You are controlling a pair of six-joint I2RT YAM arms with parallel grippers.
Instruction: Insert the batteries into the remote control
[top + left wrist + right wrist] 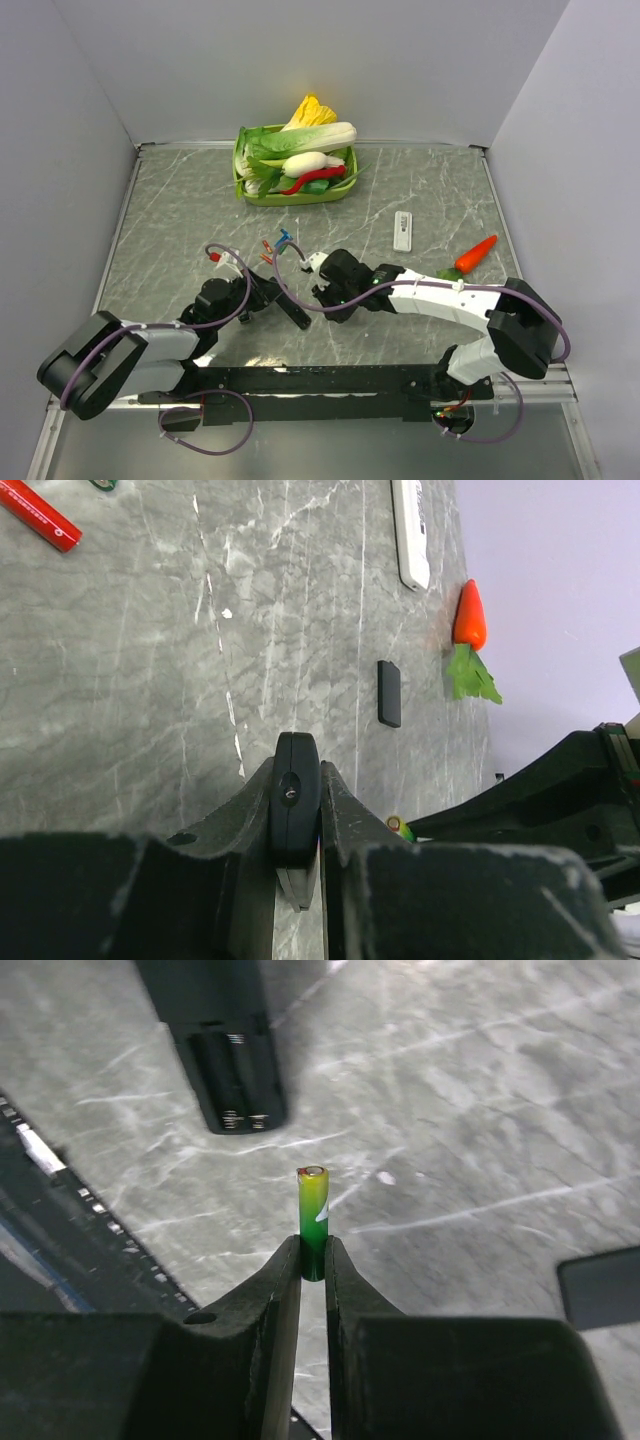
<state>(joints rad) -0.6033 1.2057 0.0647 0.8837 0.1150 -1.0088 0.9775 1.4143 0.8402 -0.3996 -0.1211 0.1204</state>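
Observation:
My left gripper (297,780) is shut on the edge of the black remote control (295,800), holding it just above the table; it also shows in the top view (293,313). In the right wrist view the remote control (225,1060) lies with its open battery bay facing up. My right gripper (313,1248) is shut on a green battery (313,1210), which stands upright between the fingers, a short way from that bay. The green battery's tip (397,826) also peeks in beside the left fingers. Red and blue batteries (281,243) lie behind the grippers; one red battery (40,515) shows in the left wrist view.
The black battery cover (389,693) lies flat on the marble table. A white remote (402,231) and a toy carrot (475,255) lie at the right. A green basket (243,180) of toy vegetables stands at the back.

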